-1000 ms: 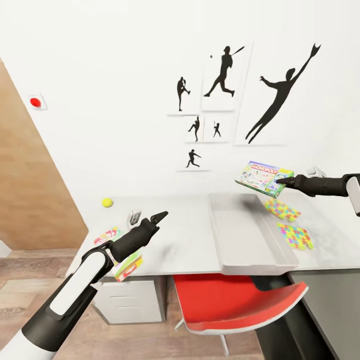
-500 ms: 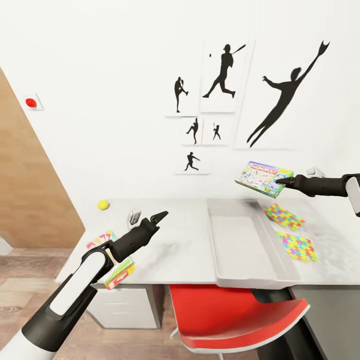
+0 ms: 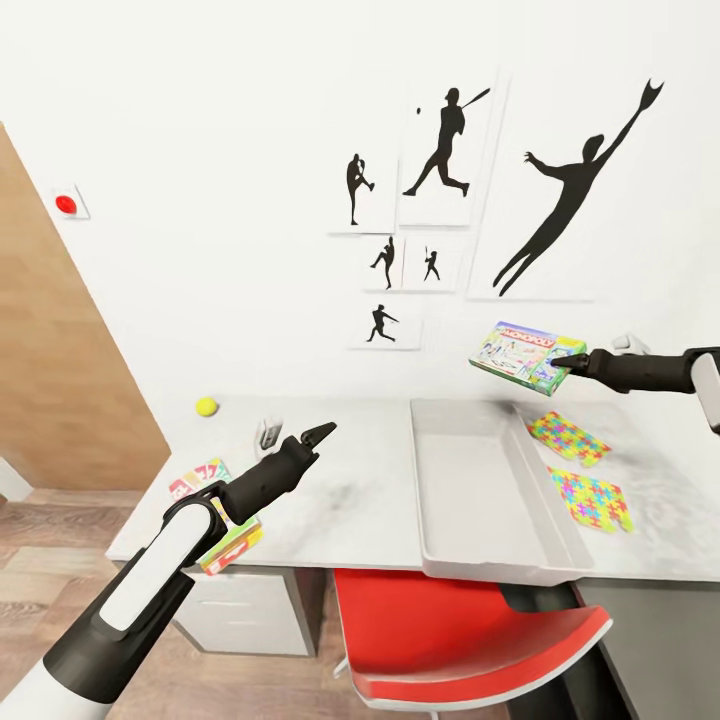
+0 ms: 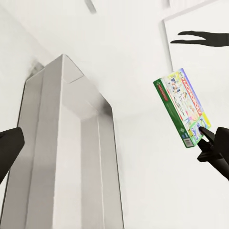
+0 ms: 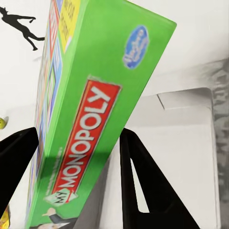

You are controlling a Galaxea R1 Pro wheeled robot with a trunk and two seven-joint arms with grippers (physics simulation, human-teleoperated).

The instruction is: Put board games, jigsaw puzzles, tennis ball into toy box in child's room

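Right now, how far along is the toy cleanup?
Nothing looks done yet: the toy box shows no toys inside. In hand: the right end effector holds the Monopoly game in the air above the box's far end. Left on the table: the tennis ball, two jigsaw puzzles, and colourful game boxes partly hidden behind the left arm, whose end effector carries nothing.

The scene is lit brightly and evenly, and no lamp or window is seen. A soft, blurred shadow is cast on the table (image 3: 350,490) beneath the left gripper (image 3: 318,432), and another on the toy box (image 3: 480,500) below the Monopoly box (image 3: 527,356). No glare is seen. In the right wrist view the lettering is rendered slightly soft. Wall lines are splayed outward toward the head view's edges.
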